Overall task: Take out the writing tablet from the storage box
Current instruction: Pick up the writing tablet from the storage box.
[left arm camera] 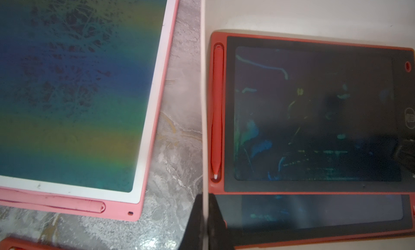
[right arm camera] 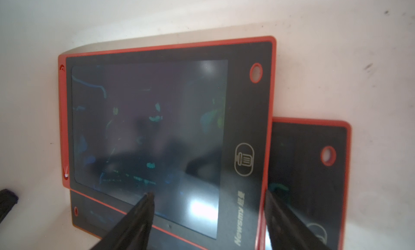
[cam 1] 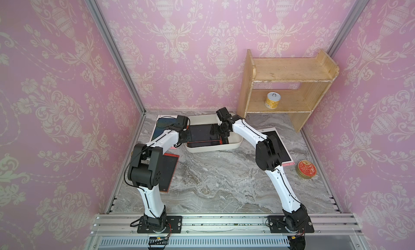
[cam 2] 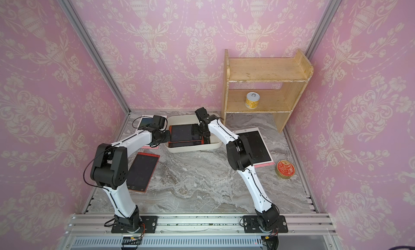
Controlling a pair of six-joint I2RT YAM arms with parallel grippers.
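Red-framed black writing tablet (right arm camera: 146,125) lay topmost, stacked inside off-white plastic storage box (cam 1: 213,150) near bench's rear edge. Right tool (right arm camera: 208,193) spread wide, straddling tablet's end, holding nothing. Left tool (left arm camera: 206,196) pinched shut on box's wall.

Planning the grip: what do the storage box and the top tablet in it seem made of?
Storage box: likely matte off-white plastic, judging by moulded rounded corners and scuffs. Top tablet: apparently plastic red frame around a glossy dark screen that reflects glare.
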